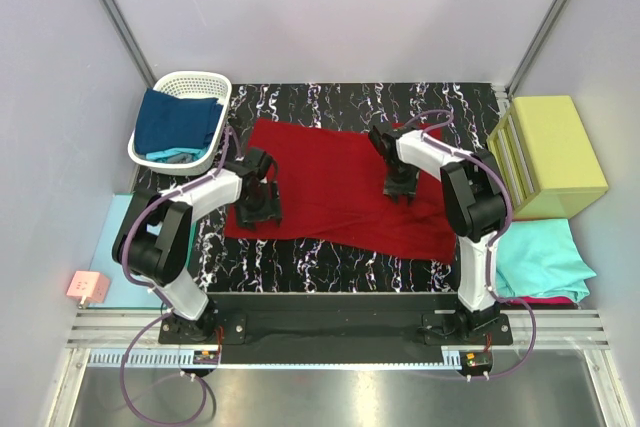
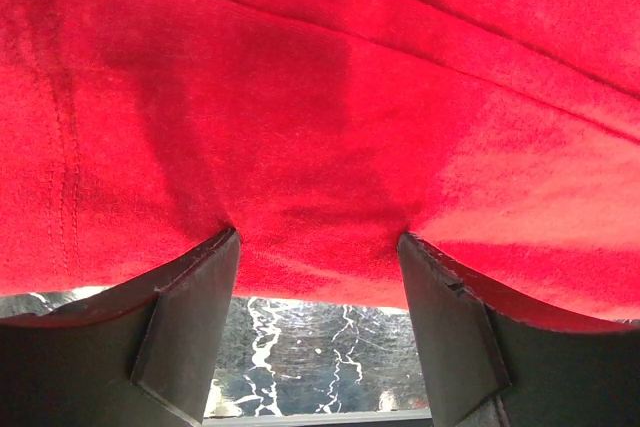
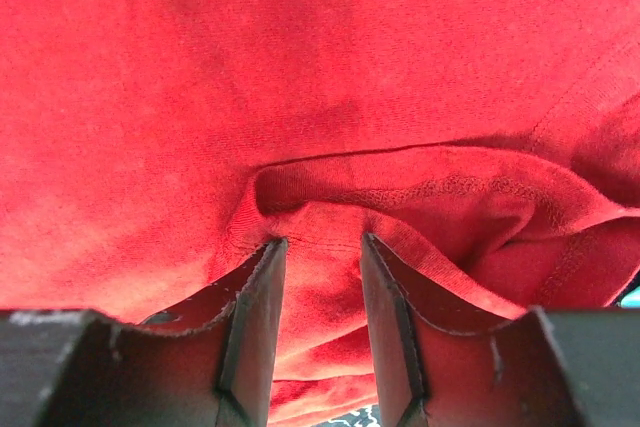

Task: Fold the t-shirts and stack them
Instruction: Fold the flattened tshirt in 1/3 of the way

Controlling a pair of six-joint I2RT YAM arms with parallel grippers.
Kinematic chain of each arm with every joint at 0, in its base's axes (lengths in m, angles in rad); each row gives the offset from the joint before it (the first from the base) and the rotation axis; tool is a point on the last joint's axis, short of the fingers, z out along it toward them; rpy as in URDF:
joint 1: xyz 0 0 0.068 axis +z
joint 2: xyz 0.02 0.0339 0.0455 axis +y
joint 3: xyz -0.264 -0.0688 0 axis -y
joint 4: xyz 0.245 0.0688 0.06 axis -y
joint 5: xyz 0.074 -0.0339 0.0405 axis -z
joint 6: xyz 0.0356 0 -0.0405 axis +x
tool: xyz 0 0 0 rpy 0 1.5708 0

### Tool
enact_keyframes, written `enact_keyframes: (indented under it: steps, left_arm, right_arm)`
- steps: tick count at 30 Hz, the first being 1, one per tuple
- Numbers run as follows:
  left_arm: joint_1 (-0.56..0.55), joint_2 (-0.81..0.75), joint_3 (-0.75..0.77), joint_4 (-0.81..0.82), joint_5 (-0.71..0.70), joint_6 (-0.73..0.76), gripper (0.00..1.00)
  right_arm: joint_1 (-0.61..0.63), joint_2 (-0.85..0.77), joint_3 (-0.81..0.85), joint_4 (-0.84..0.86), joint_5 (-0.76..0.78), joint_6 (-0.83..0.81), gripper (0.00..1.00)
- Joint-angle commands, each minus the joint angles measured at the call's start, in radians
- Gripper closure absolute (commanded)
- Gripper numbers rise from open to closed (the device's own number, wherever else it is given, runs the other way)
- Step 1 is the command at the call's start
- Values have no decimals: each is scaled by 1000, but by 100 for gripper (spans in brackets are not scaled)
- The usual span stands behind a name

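A dark red t-shirt [image 1: 335,187] lies spread flat on the black marbled table [image 1: 300,267]. My left gripper [image 1: 258,199] is at the shirt's left edge. In the left wrist view its jaws stand wide apart, and the left gripper [image 2: 320,237] has its tips against the red cloth [image 2: 300,97], with bare table showing between the fingers [image 2: 195,317]. My right gripper [image 1: 400,183] is over the middle of the shirt's right part. Seen from the right wrist, the right gripper [image 3: 322,239] is partly open just short of the ribbed collar fold [image 3: 400,187], with loose red cloth lying in the gap.
A white basket [image 1: 213,82] at the back left holds navy and teal shirts [image 1: 175,122]. A yellow-green box [image 1: 555,152] stands at the right, with a teal shirt [image 1: 540,252] over a magenta one in front of it. A pale-blue sheet [image 1: 108,247] and a small pink object [image 1: 87,288] lie at the left.
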State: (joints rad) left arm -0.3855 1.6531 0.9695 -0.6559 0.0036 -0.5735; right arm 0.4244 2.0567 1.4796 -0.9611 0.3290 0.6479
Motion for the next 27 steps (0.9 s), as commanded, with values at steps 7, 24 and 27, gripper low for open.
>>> enact_keyframes:
  steps: [7, 24, 27]
  left_arm:
    - [-23, -94, 34, -14, -28, -22, 32]
    - [149, 334, 857, -19, 81, 75, 25]
    - [148, 436, 969, -24, 90, 104, 26]
  right_arm:
    - [-41, -36, -34, 217, 27, -4, 55]
    - [-208, 121, 672, 125, -90, -7, 44]
    - [-208, 253, 837, 88, -88, -23, 44]
